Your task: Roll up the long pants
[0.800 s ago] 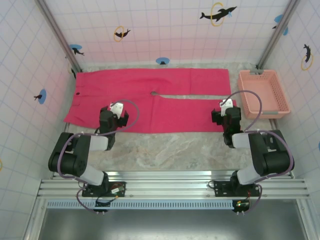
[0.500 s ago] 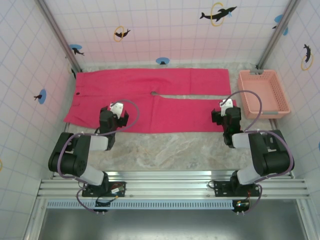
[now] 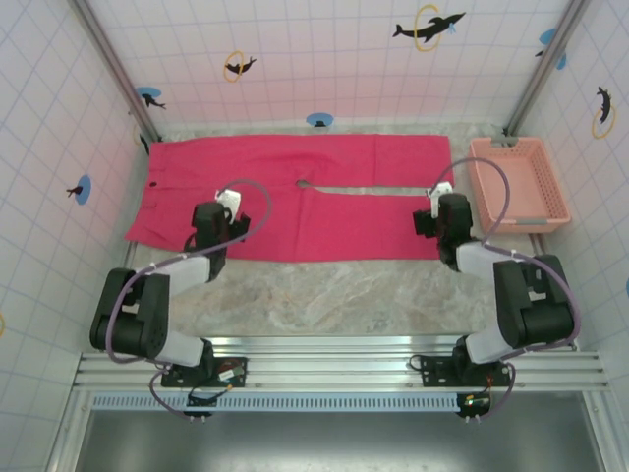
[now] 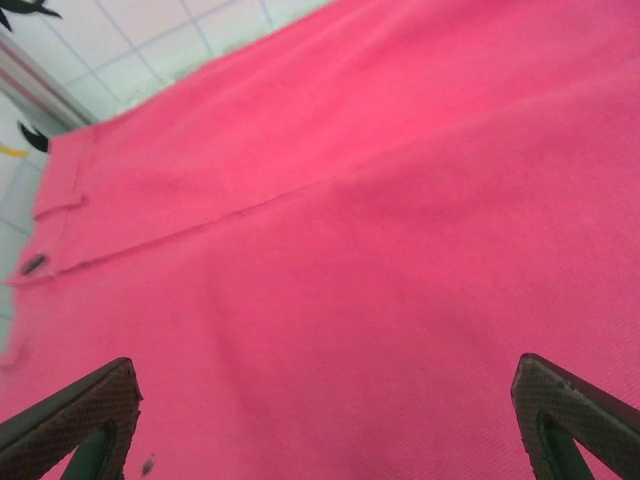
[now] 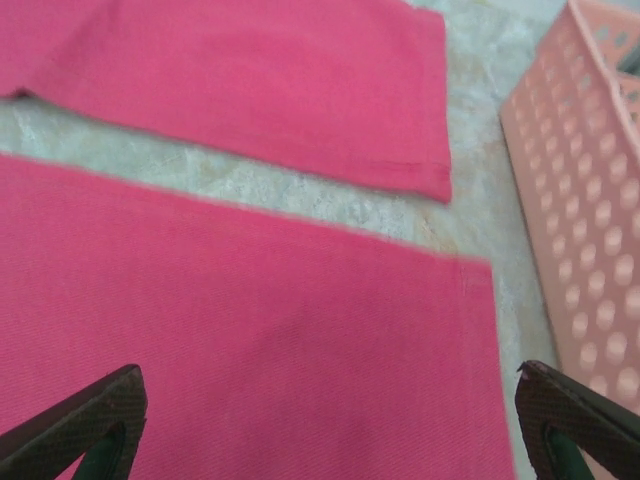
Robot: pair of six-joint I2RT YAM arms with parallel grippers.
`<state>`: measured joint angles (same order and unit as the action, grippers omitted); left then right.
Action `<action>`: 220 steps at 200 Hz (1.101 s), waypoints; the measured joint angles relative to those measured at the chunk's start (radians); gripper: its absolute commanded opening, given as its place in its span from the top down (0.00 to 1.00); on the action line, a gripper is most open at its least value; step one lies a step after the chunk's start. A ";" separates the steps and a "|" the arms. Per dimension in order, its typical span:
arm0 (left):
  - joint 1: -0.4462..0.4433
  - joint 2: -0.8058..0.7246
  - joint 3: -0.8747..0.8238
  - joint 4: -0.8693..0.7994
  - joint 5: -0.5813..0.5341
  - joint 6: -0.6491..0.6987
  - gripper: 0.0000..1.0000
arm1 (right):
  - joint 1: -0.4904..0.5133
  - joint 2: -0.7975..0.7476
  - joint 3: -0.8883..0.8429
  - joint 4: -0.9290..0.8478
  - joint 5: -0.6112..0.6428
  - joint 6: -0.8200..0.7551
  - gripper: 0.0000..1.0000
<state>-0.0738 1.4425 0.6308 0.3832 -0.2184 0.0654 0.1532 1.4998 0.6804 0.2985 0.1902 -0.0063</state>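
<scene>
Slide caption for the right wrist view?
Right gripper, fingers open, over the long pants at their two leg ends; pink basket at right.

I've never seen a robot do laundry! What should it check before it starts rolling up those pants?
1. The pants lie flat with both legs straight: ok.
2. The left gripper is open above the near leg, close to the waist: ok.
3. The right gripper is open above the near leg's cuff: ok.
4. The basket sits apart from the cuffs: ok.
5. Either gripper is touching the cloth: no.
</scene>
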 measured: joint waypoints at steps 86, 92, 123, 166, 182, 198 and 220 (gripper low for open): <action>-0.100 0.105 0.402 -0.891 -0.534 0.224 0.12 | 0.410 -0.028 0.372 -0.956 0.018 -0.206 0.10; -0.128 0.116 0.377 -0.922 -0.547 0.227 0.12 | 0.419 -0.028 0.363 -0.981 0.015 -0.209 0.10; -0.251 0.154 0.311 -1.014 -0.581 0.269 0.12 | 0.423 -0.011 0.345 -1.033 0.000 -0.211 0.14; -0.259 0.206 0.310 -1.023 -0.607 0.330 0.12 | 0.421 0.093 0.346 -1.033 -0.013 -0.205 0.22; -0.259 0.236 0.303 -1.005 -0.611 0.347 0.12 | 0.418 0.137 0.349 -1.033 -0.018 -0.201 0.23; -0.259 0.277 0.294 -0.993 -0.608 0.352 0.14 | 0.416 0.178 0.356 -1.032 -0.022 -0.197 0.24; -0.259 0.329 0.293 -0.980 -0.602 0.354 0.19 | 0.404 0.222 0.376 -1.032 -0.031 -0.196 0.25</action>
<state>-0.3328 1.7714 0.9241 -0.5964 -0.8200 0.4191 0.5568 1.7222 1.0561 -0.7330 0.1589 -0.2020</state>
